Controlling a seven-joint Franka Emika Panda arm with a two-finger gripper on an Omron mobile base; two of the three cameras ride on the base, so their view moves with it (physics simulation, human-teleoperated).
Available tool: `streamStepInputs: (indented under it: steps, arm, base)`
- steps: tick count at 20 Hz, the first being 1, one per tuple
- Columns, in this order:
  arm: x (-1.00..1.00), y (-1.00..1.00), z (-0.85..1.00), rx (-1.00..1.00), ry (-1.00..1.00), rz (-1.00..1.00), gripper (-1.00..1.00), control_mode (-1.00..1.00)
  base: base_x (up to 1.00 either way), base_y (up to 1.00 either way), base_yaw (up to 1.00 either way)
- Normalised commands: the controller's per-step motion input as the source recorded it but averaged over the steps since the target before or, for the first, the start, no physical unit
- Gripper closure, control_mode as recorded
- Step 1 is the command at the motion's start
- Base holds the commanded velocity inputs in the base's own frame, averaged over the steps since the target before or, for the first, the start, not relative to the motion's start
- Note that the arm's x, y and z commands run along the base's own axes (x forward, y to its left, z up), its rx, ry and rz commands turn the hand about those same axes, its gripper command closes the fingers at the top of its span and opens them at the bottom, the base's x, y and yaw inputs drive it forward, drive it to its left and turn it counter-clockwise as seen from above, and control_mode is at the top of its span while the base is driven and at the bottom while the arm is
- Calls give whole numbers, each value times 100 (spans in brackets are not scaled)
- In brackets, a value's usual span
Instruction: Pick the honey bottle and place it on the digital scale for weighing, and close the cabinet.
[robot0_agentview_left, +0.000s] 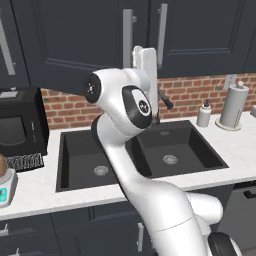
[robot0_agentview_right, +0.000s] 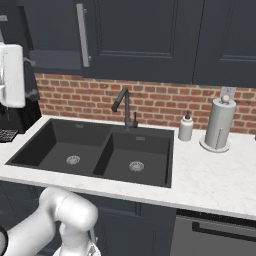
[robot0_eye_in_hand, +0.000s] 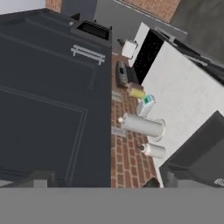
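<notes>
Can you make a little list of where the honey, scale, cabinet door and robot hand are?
honey bottle: sitting on the scale
digital scale: on the counter, left of the sink
cabinet: left door looks not quite shut
gripper: open, raised, facing right along the cabinets

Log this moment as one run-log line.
honey bottle: on digital scale | cabinet: door looks ajar | gripper: raised near cabinet handles, state unclear | phase: closing cabinet
</notes>
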Motion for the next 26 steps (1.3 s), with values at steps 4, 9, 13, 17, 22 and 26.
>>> streamStepInputs:
  steps: [4, 9, 13, 17, 22, 26]
  arm:
    - [100, 74, -43, -24, 0, -10, -100, -100]
    - [100, 93, -43, -41, 4, -36, -100, -100]
    - [100, 72, -47, -37, 12, -48, -100, -100]
    - [100, 68, -48, -34, 18, -50, -100, -100]
    - [83, -15, -2, -1, 40, -14, -100, -100]
    - [71, -44, 0, 14, 53, 6, -100, -100]
  base:
    - [0, 0, 0]
    - [0, 0, 0]
    - [0, 0, 0]
    - [0, 0, 0]
    - [0, 0, 0]
    - [0, 0, 0]
